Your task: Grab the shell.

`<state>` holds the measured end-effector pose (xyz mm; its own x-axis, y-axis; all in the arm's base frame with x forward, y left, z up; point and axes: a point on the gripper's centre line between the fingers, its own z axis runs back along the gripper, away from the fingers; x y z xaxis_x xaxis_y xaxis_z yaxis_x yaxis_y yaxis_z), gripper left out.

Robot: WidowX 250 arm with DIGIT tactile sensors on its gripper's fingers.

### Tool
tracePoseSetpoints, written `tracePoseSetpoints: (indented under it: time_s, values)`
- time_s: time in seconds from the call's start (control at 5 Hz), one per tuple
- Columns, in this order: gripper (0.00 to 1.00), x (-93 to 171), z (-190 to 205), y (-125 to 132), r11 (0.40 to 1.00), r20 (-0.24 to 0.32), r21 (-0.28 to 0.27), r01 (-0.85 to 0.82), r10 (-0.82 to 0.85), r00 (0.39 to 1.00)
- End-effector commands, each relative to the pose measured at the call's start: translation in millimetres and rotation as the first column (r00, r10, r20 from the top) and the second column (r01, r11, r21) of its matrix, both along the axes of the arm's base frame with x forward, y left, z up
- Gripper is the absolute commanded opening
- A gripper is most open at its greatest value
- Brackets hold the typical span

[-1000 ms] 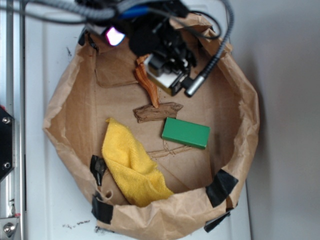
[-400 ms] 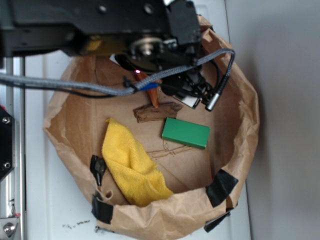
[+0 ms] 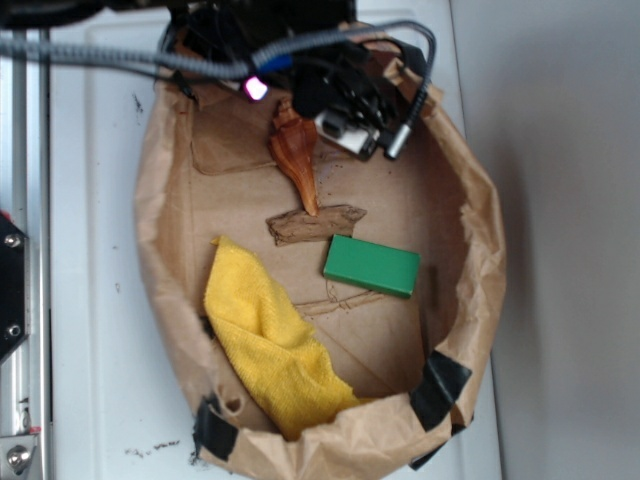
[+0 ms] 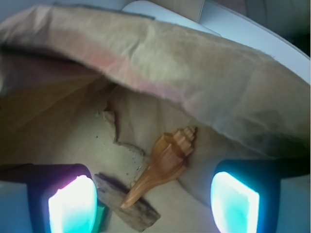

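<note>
Gripper (image 4: pixel 155 204) spread wide, hovering over the shell (image 4: pixel 163 167), which lies on the bag floor (image 4: pixel 63 141) near the paper wall, tail apparently touching the wood piece (image 4: pixel 129 206). Best plan: descend straight, straddle the fat whorls, avoid the wood.

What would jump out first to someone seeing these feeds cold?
Probably the bright yellow cloth crumpled at the near left of the brown paper bag, and the green block right of it. Then the glossy orange shell, lying between the two open glowing fingers in the wrist view.
</note>
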<state>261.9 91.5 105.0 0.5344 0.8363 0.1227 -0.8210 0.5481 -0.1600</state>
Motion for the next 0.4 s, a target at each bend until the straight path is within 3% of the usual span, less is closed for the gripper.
tracePoseSetpoints:
  time_s: [0.0,0.2]
  values:
    - [1.0,5.3,-28.9,9.9,0.999,0.03,-0.008,0.051,-0.05,0.998]
    - [1.0,12.6,-47.0,-6.0,0.995,0.025,0.056,0.083,-0.085,0.996]
